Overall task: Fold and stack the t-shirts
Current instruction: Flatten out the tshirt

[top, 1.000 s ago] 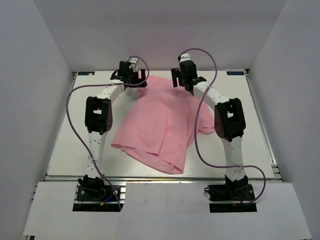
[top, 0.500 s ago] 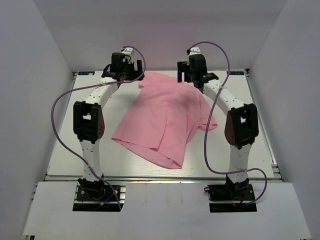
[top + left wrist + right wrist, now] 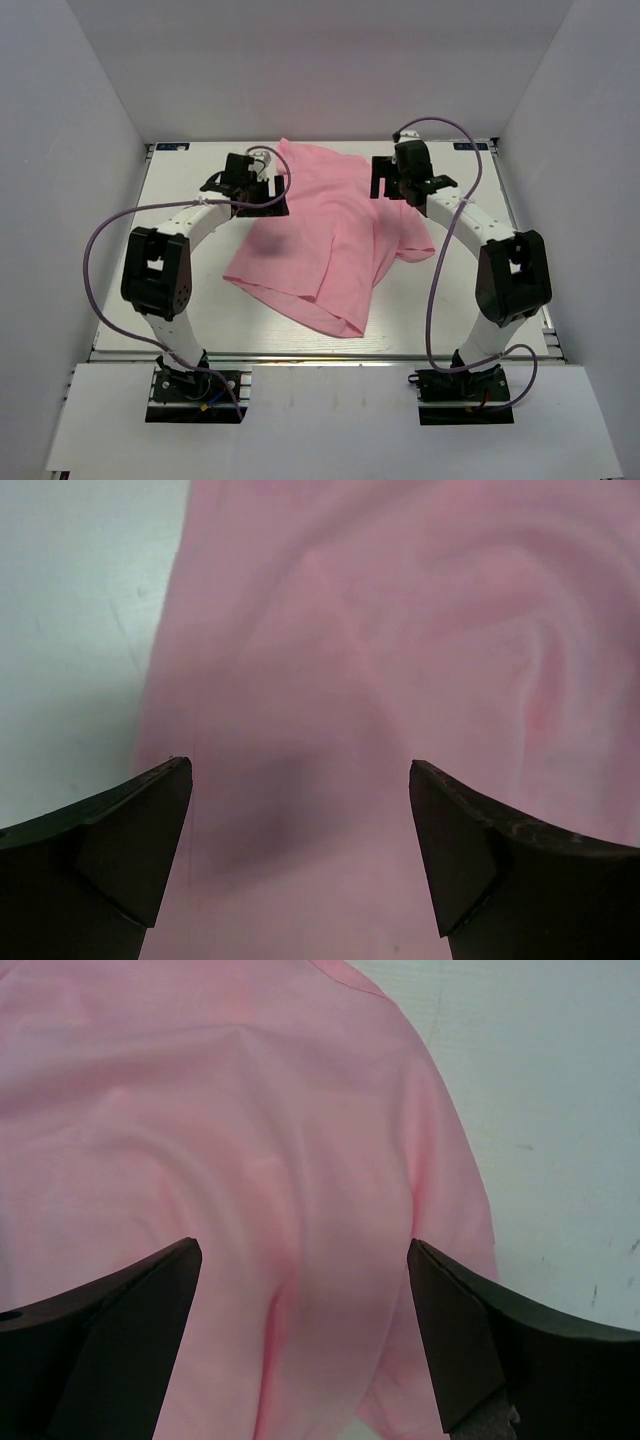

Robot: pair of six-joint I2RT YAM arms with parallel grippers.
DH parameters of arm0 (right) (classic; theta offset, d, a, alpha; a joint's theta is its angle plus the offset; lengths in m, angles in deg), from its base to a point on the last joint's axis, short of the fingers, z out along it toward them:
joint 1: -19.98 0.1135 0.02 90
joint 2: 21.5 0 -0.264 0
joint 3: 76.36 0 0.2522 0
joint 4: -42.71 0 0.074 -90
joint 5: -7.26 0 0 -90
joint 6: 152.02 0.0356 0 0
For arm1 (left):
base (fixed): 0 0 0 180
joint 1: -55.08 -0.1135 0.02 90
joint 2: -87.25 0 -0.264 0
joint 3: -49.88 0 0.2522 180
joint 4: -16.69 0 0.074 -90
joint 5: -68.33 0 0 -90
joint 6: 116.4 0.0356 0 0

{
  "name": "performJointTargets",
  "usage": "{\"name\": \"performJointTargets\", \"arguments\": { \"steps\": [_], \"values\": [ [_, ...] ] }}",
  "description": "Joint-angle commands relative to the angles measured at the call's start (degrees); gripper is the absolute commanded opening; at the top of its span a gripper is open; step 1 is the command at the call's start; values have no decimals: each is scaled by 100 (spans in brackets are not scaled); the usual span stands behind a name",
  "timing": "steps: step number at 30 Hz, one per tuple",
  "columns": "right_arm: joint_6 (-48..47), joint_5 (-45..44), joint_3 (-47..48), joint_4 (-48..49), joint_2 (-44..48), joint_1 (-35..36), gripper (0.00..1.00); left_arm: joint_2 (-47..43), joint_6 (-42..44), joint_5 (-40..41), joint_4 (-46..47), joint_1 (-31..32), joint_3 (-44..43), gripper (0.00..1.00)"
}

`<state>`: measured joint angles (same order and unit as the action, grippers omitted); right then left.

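One light pink t-shirt (image 3: 330,235) lies crumpled and partly folded over itself in the middle of the white table (image 3: 150,290). Its far edge reaches almost to the back of the table. My left gripper (image 3: 272,192) hangs open over the shirt's far left edge. In the left wrist view the left gripper (image 3: 300,780) has pink t-shirt (image 3: 420,630) cloth under it and nothing between its fingers. My right gripper (image 3: 388,185) hangs open over the shirt's far right part. In the right wrist view the right gripper (image 3: 302,1252) is empty above the t-shirt (image 3: 200,1110).
White walls close in the table on the left, back and right. Bare tabletop (image 3: 560,1090) shows to the right of the shirt and on its left (image 3: 70,630). Purple cables (image 3: 100,240) loop from both arms.
Both grippers have moved from the back edge toward me over the shirt. The shirt's far part still reaches almost to the back of the table.
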<state>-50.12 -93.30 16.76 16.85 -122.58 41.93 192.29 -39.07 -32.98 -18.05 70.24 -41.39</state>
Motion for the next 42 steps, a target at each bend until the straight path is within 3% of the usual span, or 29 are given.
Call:
{"name": "performJointTargets", "arguments": {
  "steps": [1, 7, 10, 16, 20, 26, 34, 38, 41, 42],
  "values": [
    [330, -147, -498, 111, 474, -165, 90, -790, -350, 617, -433, 137, 535, 100],
    [471, -358, -1262, -64, 862, -367, 90, -1564, -1035, 1981, -1514, 189, 1264, 100],
    [611, -429, -1518, -214, 932, -411, 90, -1871, -1229, 2229, -1673, 189, 1765, 95],
    [761, -270, -1818, -240, 923, -464, 90, -2048, -1291, 2020, -1480, 189, 2302, 92],
    [796, -235, -1897, -267, 818, -490, 90, -1987, -1291, 2019, -1418, 189, 2434, 83],
    [796, -235, -1862, -328, 739, -517, 90, -1706, -1238, 2010, -1418, 189, 2373, 58],
    [805, -332, -1879, -337, 747, -569, 90, -1583, -1300, 2124, -1620, 189, 2443, 54],
    [814, -341, -1879, -337, 704, -587, 90, -1582, -1300, 2124, -1621, 189, 2443, 37],
    [814, -323, -1871, -346, 668, -596, 90, -1582, -1300, 2124, -1621, 189, 2443, 16],
    [822, -332, -1871, -337, 660, -596, 90, -1582, -1300, 2124, -1621, 189, 2443, 0]
  ]
}}
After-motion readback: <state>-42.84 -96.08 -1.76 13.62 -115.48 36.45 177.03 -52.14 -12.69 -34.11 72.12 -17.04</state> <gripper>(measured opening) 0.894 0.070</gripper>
